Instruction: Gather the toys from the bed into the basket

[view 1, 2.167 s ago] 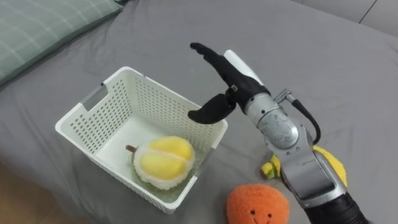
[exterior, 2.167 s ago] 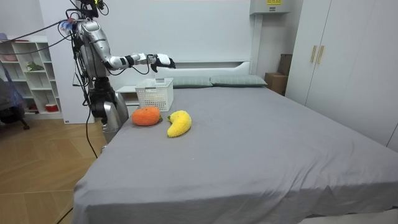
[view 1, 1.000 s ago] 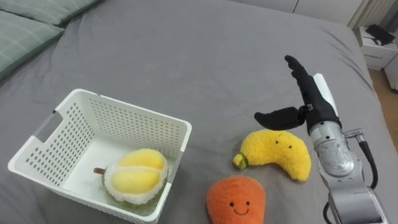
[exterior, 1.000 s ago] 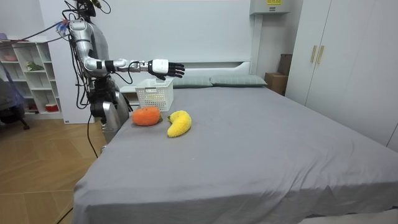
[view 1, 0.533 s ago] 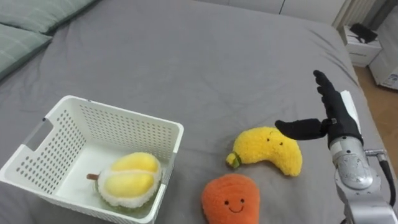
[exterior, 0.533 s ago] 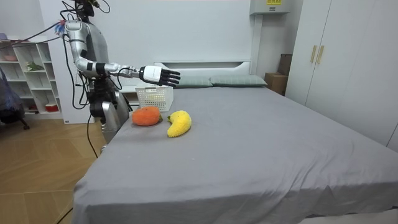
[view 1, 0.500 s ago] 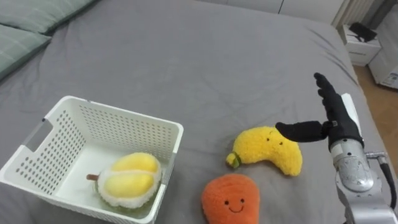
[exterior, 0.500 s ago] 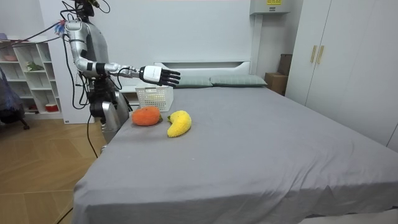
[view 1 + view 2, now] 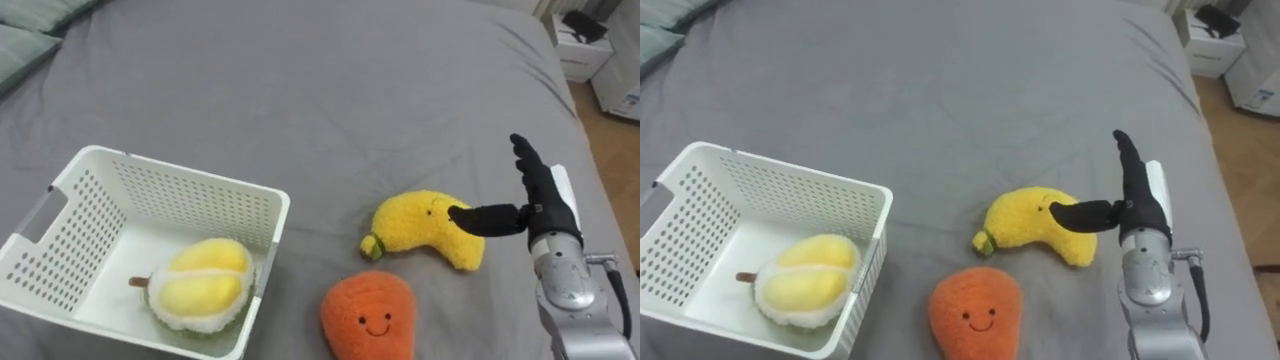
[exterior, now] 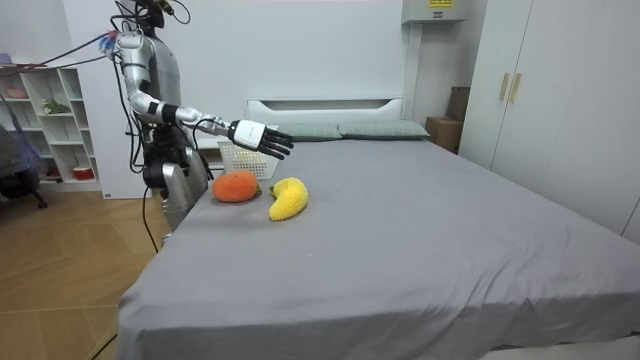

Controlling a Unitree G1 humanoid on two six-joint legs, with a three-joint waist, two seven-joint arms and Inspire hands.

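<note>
right hand (image 9: 546,208) (fingers straight) — beside banana toy (image 9: 415,224), bed (image 9: 300,80)

Orange plush (image 9: 367,320) cut off by bottom edge, lower centre. Basket (image 9: 170,185) clipped at the frame's lower left corner. Robot hand (image 9: 543,208) thumb covers right end of banana plush (image 9: 415,225); can't tell if touching. Room view, left of centre: basket partly behind robot hand.

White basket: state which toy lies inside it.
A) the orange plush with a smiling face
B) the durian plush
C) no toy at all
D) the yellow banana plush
B: the durian plush lies on the floor of the white basket, while the banana plush and the orange plush lie outside it on the grey bed.
</note>
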